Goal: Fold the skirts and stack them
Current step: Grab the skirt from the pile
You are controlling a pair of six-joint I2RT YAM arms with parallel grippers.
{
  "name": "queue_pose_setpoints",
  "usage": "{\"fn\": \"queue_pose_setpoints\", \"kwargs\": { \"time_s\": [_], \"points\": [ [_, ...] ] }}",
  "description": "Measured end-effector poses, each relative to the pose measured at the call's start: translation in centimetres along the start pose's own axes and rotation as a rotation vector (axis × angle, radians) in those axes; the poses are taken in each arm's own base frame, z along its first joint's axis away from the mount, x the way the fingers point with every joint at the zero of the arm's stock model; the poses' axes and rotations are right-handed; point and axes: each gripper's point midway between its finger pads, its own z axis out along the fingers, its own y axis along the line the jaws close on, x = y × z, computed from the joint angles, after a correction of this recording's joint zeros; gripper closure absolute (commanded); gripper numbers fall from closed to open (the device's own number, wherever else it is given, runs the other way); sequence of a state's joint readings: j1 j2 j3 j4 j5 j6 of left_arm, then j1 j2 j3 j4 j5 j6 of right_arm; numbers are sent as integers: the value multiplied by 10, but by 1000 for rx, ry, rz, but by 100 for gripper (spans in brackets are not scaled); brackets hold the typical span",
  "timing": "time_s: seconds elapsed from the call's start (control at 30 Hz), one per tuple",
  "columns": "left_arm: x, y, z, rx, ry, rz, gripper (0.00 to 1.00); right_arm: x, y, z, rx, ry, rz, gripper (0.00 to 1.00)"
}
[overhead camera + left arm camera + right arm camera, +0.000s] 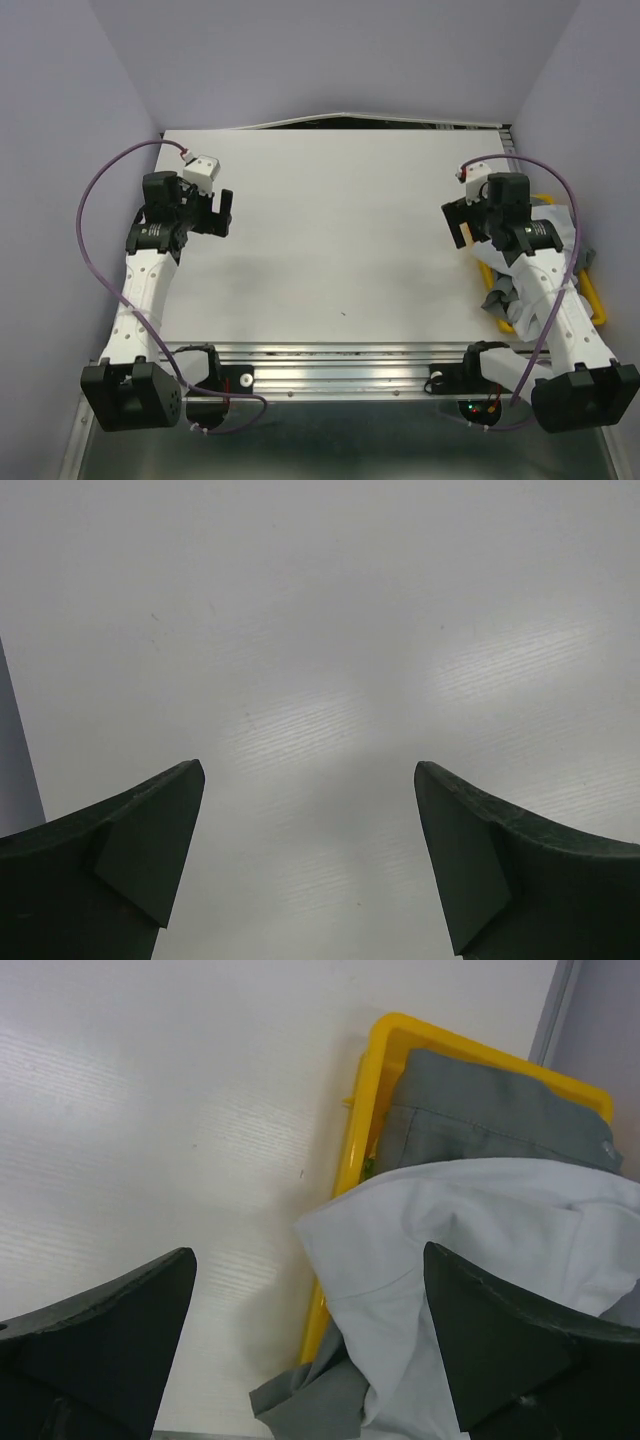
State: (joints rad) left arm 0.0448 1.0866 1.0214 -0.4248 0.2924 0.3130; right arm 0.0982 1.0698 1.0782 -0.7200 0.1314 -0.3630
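Folding not yet begun.
The white skirt and grey skirts are heaped in the yellow tray; the left gripper and right gripper are held spread, empty.

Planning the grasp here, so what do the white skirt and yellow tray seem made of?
White skirt: soft thin cloth, matte, judging by its folds and drooping edge. Yellow tray: probably rigid plastic, smooth, faintly glossy, with a straight moulded rim.

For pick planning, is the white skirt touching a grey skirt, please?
Touching: right wrist view shows the white skirt lying over the grey skirt.
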Motion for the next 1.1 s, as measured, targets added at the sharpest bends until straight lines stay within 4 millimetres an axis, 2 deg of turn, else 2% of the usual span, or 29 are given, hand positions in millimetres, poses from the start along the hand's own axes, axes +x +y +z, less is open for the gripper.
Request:
{"fn": "queue_pose_setpoints", "kwargs": {
  "time_s": [0.13, 0.23, 0.4, 0.6, 0.73, 0.83, 1.0, 1.1],
  "points": [
    [0, -6, 2, 21, 3, 5, 1, 13, 8, -2, -46, 44, -49, 0],
    [0, -10, 4, 40, 4, 7, 1, 36, 15, 2, -77, 108, -98, 3],
    [4, -17, 11, 85, 21, -2, 1, 79, 22, 10, -90, 240, -163, 13],
    [12, -23, 19, 116, 24, -9, 1, 113, 16, 26, -22, 354, -201, 24],
    [22, -25, 25, 127, 49, -18, 2, 120, 8, 38, 45, 375, -211, 26],
    [29, -25, 30, 134, 71, -29, 1, 123, 1, 48, 99, 381, -215, 34],
    [28, -26, 32, 140, 70, -38, 1, 124, -9, 56, 177, 374, -218, 50],
    [27, -26, 33, 139, 64, -40, 1, 121, -15, 58, 218, 360, -226, 68]
  ]
}}
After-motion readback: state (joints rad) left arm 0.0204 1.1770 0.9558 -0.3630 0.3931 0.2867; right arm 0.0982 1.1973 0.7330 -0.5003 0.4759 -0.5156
